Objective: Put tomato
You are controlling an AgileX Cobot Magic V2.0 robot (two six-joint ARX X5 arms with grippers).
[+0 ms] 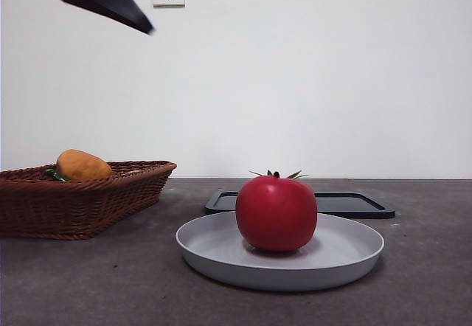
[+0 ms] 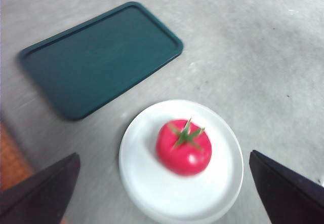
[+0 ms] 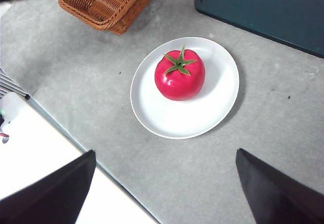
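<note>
Tomato point(image 1: 276, 213) sits upright at centre of the white plate point(image 1: 221, 256), stem up. Dark tray point(image 1: 354, 205) lies behind the plate; wicker basket point(image 1: 81, 200) with an orange fruit point(image 1: 82, 165) at 9 o'clock. Left gripper point(image 2: 162, 193) and right gripper point(image 3: 164, 188) hang above — both spread wide, holding nothing.

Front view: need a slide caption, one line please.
Tomato sits upright on a plate, basket beside, tray behind.
</note>
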